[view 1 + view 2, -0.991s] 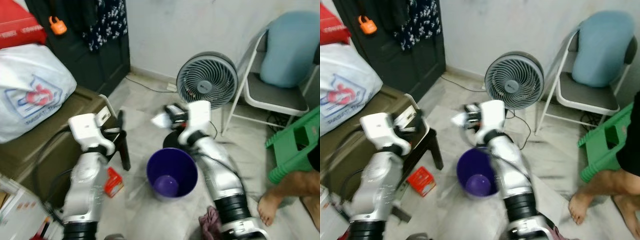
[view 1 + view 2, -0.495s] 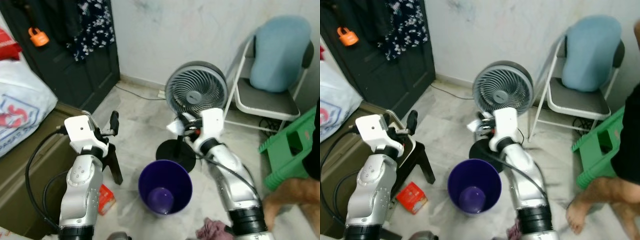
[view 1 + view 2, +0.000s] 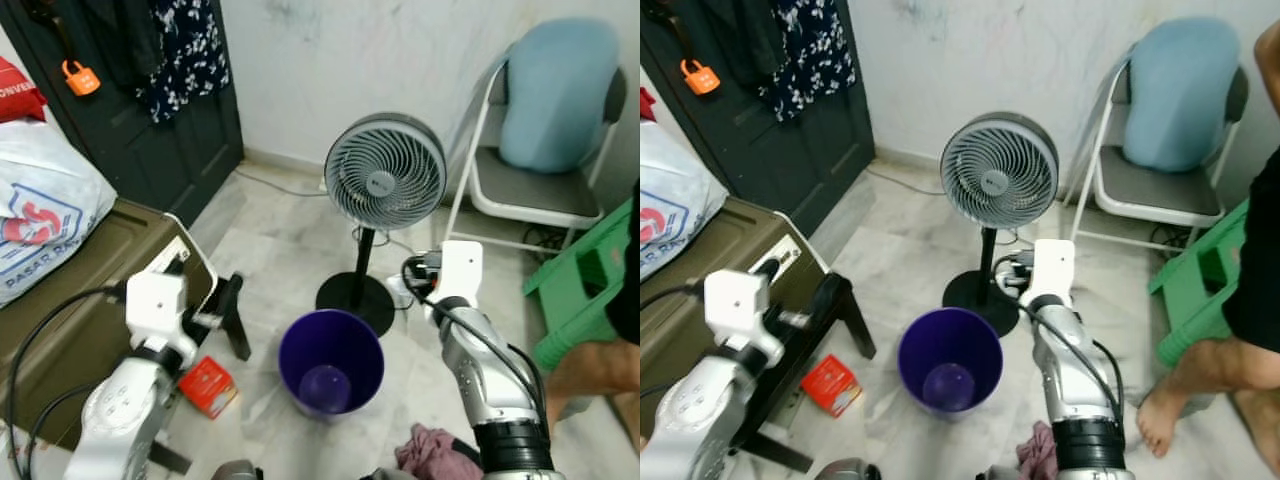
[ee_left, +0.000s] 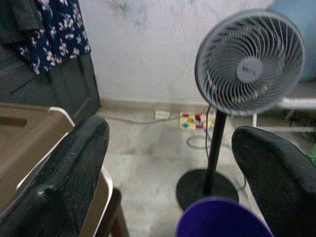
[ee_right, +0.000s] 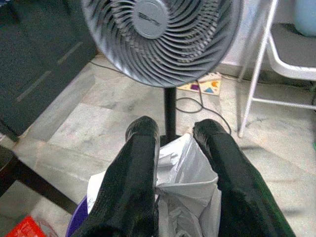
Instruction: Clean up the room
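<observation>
The room was evenly and softly lit, with no harsh glare. The pale wall [image 3: 400, 50] at the far side was bright, while the dark cabinet [image 3: 150, 120] at far left swallowed detail. Head views were fairly sharp (slightly soft toward the edges). In the left wrist view the near black fingers [image 4: 64, 182] were blurred, and the fan [image 4: 249, 61] looked hazy.

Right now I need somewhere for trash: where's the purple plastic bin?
The purple plastic bin stands on the floor between both arms, just before the grey pedestal fan.
</observation>
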Robot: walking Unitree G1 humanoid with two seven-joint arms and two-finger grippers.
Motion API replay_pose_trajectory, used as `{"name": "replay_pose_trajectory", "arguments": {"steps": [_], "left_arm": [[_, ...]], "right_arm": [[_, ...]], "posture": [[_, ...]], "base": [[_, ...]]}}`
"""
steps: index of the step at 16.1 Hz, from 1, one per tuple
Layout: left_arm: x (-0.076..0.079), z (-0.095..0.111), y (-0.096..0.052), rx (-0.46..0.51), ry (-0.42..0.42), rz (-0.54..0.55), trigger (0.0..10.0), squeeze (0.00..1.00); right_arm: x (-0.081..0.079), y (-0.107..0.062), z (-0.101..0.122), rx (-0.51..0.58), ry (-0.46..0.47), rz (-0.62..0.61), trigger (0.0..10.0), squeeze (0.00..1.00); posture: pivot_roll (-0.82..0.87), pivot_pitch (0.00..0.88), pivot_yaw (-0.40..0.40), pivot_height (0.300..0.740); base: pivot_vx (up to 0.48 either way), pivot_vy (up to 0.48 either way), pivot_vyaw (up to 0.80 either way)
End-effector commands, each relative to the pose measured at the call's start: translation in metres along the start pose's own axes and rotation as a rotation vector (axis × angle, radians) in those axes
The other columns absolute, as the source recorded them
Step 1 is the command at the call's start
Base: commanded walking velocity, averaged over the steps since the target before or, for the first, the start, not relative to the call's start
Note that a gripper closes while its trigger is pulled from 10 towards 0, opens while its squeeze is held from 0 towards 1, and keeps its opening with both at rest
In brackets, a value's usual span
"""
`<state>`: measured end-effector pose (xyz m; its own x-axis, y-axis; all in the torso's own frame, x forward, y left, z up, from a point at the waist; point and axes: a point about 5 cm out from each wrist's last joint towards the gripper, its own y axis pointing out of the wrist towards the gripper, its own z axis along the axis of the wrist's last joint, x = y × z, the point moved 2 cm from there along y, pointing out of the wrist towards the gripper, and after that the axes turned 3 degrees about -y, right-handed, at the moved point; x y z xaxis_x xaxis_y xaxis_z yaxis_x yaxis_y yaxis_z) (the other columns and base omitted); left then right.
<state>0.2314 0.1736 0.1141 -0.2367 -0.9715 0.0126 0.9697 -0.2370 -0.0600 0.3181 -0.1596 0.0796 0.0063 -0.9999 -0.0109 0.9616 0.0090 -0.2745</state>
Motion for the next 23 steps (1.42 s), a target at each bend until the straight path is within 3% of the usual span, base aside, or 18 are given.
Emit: {"name": "replay_pose_trajectory", "arguments": {"steps": [1,5,11,14,17,23], "left_arm": [[0.002,0.005,-0.005,-0.009,0.019,-0.032,10.0,0.00],[0.004,0.009,-0.030,-0.070,0.067,-0.096,10.0,0.00],[-0.011,0.022,-0.049,-0.118,0.122,-0.057,10.0,0.00],[-0.013,0.025,-0.052,-0.130,0.121,-0.022,10.0,0.00],[-0.012,0.030,-0.054,-0.133,0.129,-0.026,10.0,0.00],[-0.011,0.033,-0.052,-0.136,0.133,-0.016,10.0,0.00]], "right_arm": [[0.001,0.004,0.003,0.001,0.009,-0.016,10.0,0.00],[0.004,0.009,-0.003,-0.025,0.025,-0.069,10.0,0.00],[0.016,0.014,-0.014,-0.031,0.035,-0.149,10.0,0.00],[0.021,0.030,-0.018,-0.043,0.039,-0.146,10.0,0.00],[0.007,0.044,0.000,0.014,0.044,-0.111,10.0,0.00],[-0.052,0.053,0.022,0.104,0.092,0.049,10.0,0.00]], "posture": [[0.09,0.119,0.019,0.740],[0.15,0.184,0.080,0.740],[0.22,0.249,0.184,0.740],[0.24,0.257,0.208,0.740],[0.26,0.262,0.222,0.740],[0.28,0.255,0.215,0.740]], "base": [[0.000,0.000,0.00],[0.000,0.000,0.00],[0.000,0.000,0.00],[0.000,0.000,0.00],[0.000,0.000,0.00],[0.000,0.000,0.00]]}}
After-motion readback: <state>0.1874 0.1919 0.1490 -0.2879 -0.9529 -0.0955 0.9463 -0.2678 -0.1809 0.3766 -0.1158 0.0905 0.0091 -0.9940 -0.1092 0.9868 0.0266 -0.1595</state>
